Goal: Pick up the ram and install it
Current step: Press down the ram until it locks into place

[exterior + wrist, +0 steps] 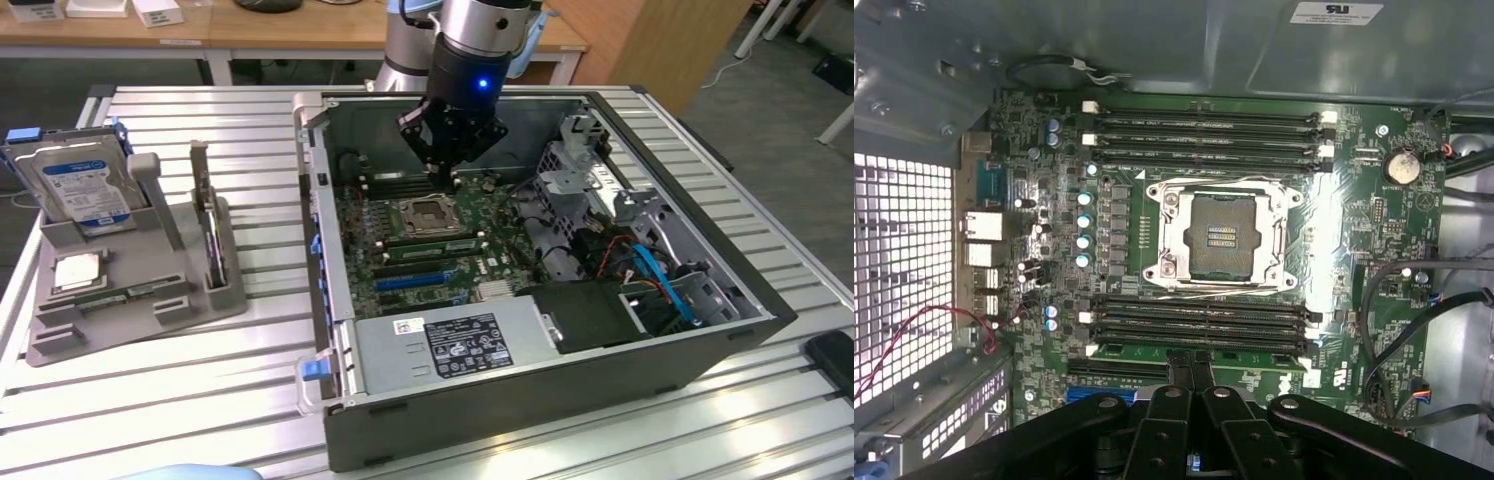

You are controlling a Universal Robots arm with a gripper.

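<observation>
My fingers [1192, 372] are pressed together right over the ram [1194, 352], a green stick lying seated in the memory slot beside the empty CPU socket [1218, 238]. I'm hanging over the motherboard [427, 235] inside the open computer case [534, 390]. Off to the exterior view's left, a grey holder [127, 290] carries the hard drive [78, 190].

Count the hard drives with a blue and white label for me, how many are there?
1. The hard drive stands upright in the grey holder at the exterior view's left, outside the computer case. More could be hidden inside the case.
</observation>
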